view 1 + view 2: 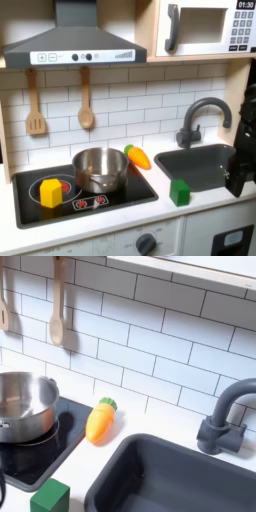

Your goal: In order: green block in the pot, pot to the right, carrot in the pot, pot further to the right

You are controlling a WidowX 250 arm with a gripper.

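First exterior view: pot [99,169] on the stovetop [130,195], carrot [138,156] near it at 2 o'clock, green block [180,191] on the table [205,205] at the pot's 4 o'clock, yellow block [50,192] at 8. Pincer [240,172] at the right edge, state can't tell. Second exterior view: carrot [100,421] just beside pot [24,406], green block [50,497] at pot's 5 o'clock, near the sink [170,471]. Risk: a nudged block could drop into the sink.

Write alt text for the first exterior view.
A toy kitchen: a silver pot on the black stove, a yellow block beside it, a carrot behind it, a green block on the counter by the sink. The dark robot arm enters at right.
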